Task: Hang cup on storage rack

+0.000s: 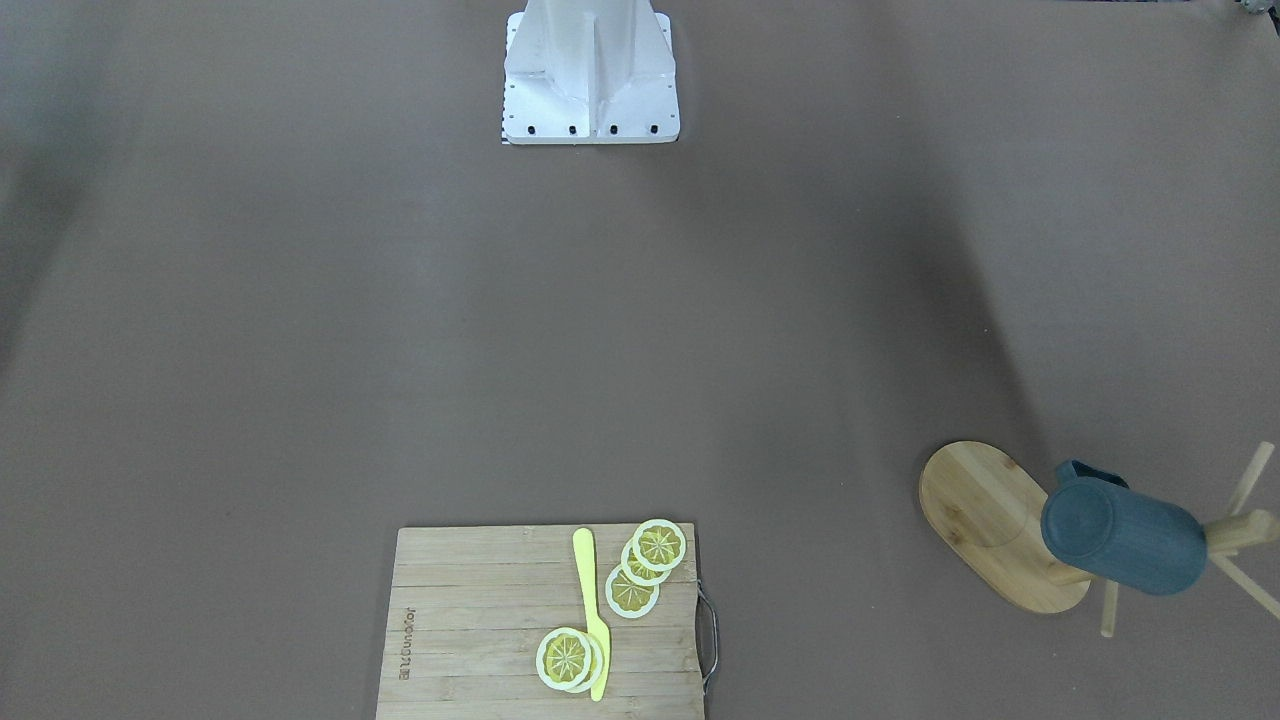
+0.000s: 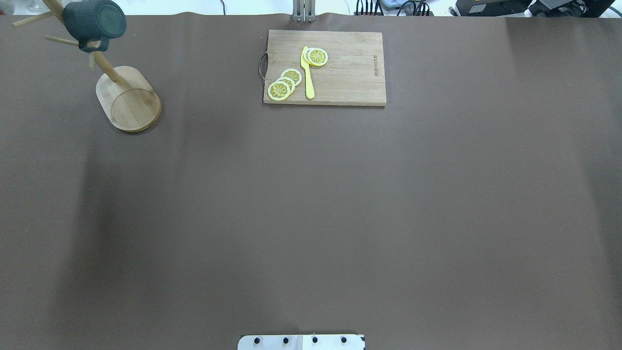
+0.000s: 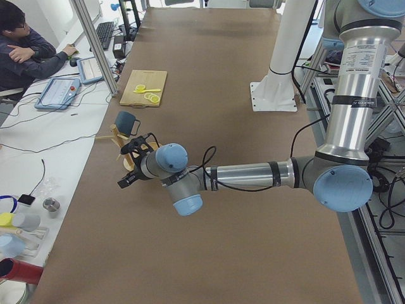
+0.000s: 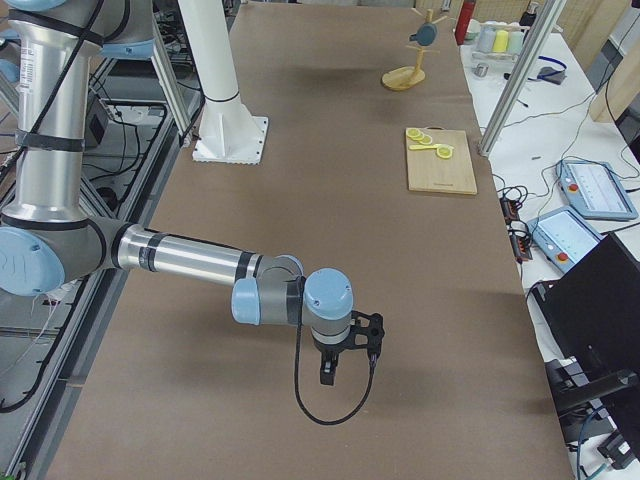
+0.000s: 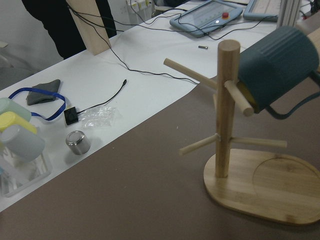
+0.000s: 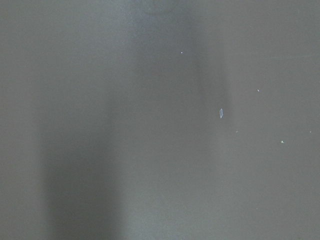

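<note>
Teal cup [image 1: 1125, 540] hangs on the storage rack [image 1: 985, 520]; left fingers [image 3: 124, 182] and right fingers [image 4: 327, 376] are spread.

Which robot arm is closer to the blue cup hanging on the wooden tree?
The left. The left gripper is close beside the mug tree that holds the cup. The right gripper hangs over bare table, far off toward the other end.

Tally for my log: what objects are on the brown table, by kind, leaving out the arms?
cup: 1
storage rack: 1
cutting board: 1
yellow knife: 1
lemon slices: 5
Total: 9
</note>
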